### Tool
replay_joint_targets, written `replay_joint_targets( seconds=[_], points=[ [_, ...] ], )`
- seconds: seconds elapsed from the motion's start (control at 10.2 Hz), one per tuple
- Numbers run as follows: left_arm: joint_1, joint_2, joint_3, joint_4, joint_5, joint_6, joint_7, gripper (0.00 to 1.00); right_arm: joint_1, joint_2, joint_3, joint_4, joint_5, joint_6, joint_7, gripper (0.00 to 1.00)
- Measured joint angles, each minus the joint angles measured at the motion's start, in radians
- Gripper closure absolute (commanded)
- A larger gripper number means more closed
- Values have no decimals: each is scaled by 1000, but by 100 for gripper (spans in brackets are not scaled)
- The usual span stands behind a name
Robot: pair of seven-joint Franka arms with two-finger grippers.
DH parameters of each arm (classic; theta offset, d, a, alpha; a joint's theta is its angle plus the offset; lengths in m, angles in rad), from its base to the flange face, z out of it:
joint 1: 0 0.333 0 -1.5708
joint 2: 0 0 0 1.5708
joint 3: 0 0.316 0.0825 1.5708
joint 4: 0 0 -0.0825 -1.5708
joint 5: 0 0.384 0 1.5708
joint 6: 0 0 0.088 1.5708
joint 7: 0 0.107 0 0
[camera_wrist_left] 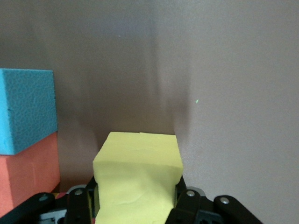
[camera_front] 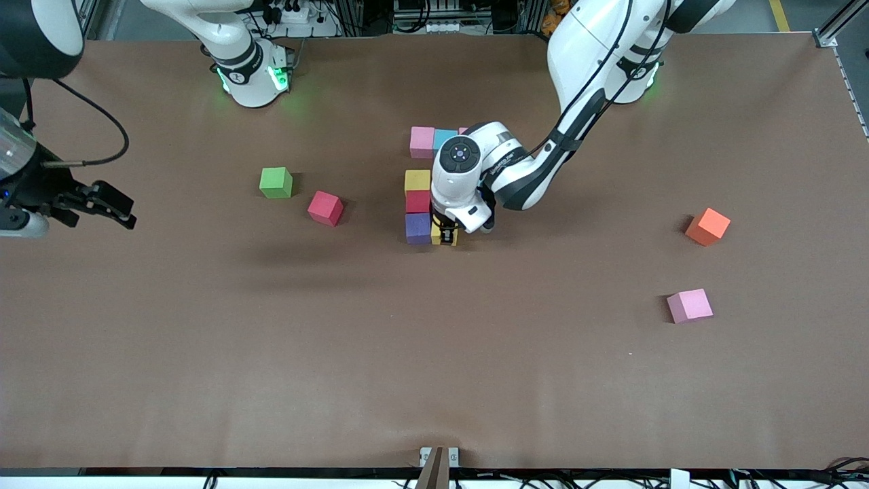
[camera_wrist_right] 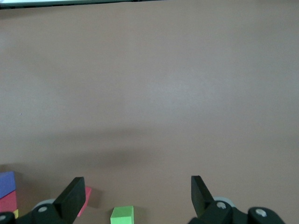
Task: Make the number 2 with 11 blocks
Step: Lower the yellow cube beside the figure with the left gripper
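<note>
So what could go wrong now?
The left gripper holds a yellow block tight against the purple block; letting go crookedly might nudge that column. The red block, orange block and pink block lie scattered, and the right gripper, open, might grab the green cube instead.

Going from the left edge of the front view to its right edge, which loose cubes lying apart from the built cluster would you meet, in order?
green cube → loose red cube → loose pink cube → orange cube
</note>
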State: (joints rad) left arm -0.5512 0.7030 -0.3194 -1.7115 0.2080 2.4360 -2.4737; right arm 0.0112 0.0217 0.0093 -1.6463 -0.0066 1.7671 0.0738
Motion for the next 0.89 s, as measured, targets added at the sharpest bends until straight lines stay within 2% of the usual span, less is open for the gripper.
replay_joint_targets(
  seconds=[0.2, 0.3, 0.39, 0.89],
  points=[
    [-1, 6, 0, 10, 0, -2, 0, 43, 0, -16, 0, -2, 0, -24, 0, 0],
    [-1, 6, 0, 11, 0, -3, 0, 38, 0, -17, 0, -2, 0, -28, 0, 0],
    [-1, 7, 0, 11, 0, -3, 0, 0, 0, -17, 0, -2, 0, -32, 0, 0],
    [-22, 17, 0, 13, 0, -3, 0, 0, 0, -17, 1, -4, 0, -39, 0, 0]
  ],
)
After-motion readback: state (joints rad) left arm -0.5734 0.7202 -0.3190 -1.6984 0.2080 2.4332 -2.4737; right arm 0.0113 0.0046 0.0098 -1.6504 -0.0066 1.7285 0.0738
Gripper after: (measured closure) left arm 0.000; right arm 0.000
